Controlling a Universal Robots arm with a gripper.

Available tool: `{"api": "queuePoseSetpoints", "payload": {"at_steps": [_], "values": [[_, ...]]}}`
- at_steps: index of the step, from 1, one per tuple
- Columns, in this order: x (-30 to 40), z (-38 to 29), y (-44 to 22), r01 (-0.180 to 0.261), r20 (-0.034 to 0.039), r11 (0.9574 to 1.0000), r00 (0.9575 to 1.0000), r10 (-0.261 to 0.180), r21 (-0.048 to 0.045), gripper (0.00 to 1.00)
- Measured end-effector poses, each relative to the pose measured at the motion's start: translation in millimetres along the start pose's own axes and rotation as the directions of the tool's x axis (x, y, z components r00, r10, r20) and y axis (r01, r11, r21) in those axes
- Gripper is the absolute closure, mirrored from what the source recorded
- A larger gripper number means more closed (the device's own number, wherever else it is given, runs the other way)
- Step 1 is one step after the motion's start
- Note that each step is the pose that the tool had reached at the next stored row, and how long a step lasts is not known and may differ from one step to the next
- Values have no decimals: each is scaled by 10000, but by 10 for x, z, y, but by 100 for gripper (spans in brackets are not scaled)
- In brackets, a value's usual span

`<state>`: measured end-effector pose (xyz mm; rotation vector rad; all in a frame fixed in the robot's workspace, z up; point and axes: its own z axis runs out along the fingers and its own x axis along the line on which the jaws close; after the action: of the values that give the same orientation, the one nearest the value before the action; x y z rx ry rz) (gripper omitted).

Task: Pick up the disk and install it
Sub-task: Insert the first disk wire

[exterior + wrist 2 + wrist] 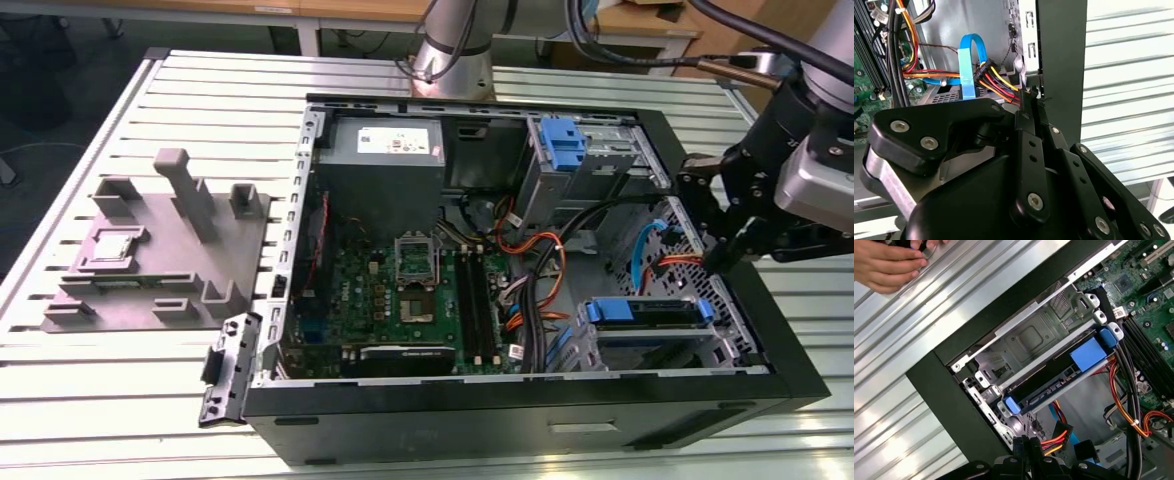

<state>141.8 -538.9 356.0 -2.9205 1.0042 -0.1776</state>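
over by the pc case wall (1061,60), the gripper (1032,96) is pinched closed on the coloured power wires (999,82). further in, the disk (1054,385) sits slotted in the metal drive bay (1024,335), blue carrier (1088,356) around it.

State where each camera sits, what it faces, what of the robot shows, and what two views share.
Exterior view: off the arm, high, looking down into the computer case on the slatted table; arm and gripper show.
First wrist view: on the arm, facing past the gripper at the disk in its bay; a person's hand over the table.
Second wrist view: on the arm, looking along the gripper into the case.
Both wrist views share the red-yellow cable plug.
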Motion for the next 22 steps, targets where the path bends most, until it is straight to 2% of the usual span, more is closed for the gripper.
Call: {"api": "queuePoseSetpoints", "payload": {"at_steps": [4,9,12,17,19,22], "values": [[0,1,1,-697,-61,9975,9976,697,-64,83],[-9,0,7,-1377,-124,9904,9904,1375,-121,83],[-13,1,10,-1823,-168,9831,9832,1820,-157,83],[-17,3,13,-2606,-250,9652,9653,2601,-215,83],[-45,-1,34,-2689,-259,9629,9630,2684,-221,83],[-102,-6,79,-2703,-260,9625,9626,2697,-222,83]]}}
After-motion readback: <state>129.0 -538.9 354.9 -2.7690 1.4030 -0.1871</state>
